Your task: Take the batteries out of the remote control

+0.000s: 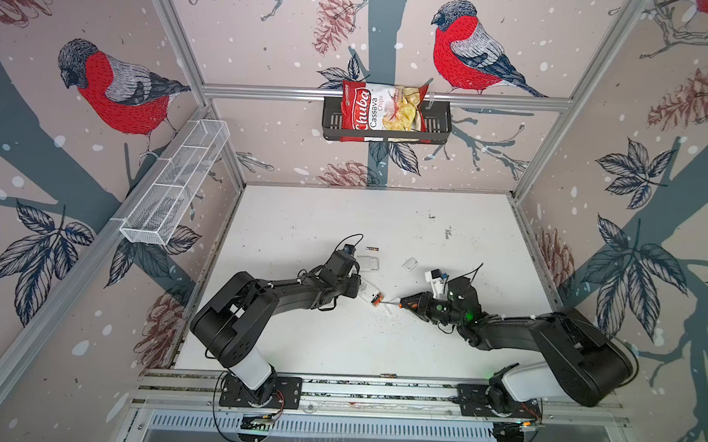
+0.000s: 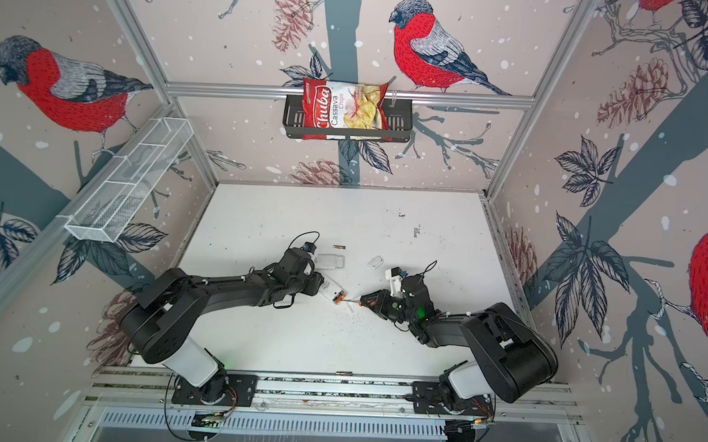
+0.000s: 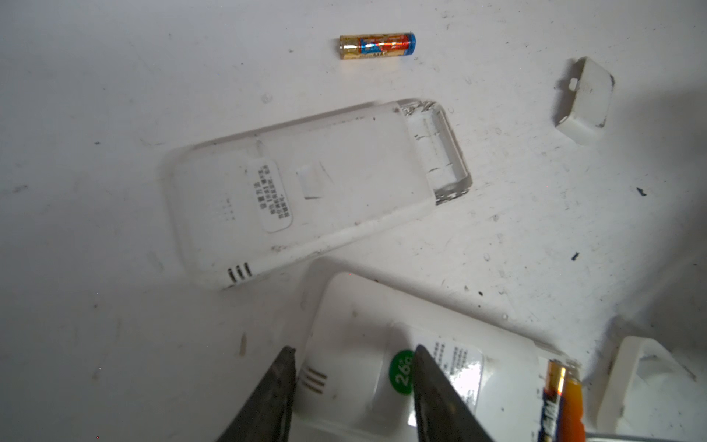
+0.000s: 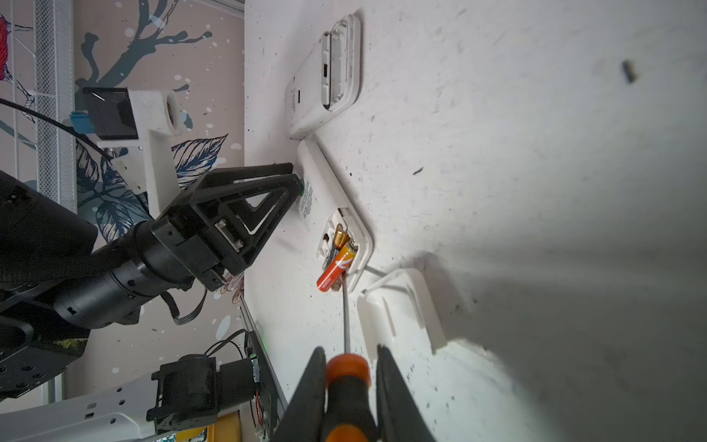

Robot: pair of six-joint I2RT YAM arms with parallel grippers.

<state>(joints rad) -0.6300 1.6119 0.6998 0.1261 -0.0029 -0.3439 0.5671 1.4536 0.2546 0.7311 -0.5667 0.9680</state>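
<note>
The white remote control (image 3: 355,317) lies back-up on the table, its open bay holding two batteries: an orange one (image 4: 333,270) tilted up at one end and a black-and-gold one (image 4: 339,236) beside it. My left gripper (image 3: 354,367) is part open at the remote's end by the green sticker; in a top view it (image 1: 359,289) is left of the remote (image 1: 370,294). My right gripper (image 4: 348,350) is shut on an orange-and-black screwdriver (image 4: 346,377). The screwdriver's shaft (image 4: 345,313) reaches the bay beside the orange battery.
A second white remote (image 3: 306,191) with an empty bay lies just beyond. A loose battery (image 3: 377,45) and a white cover (image 3: 583,99) lie farther back. Another cover (image 4: 401,306) sits by the screwdriver. One battery (image 1: 388,374) rests at the front rail.
</note>
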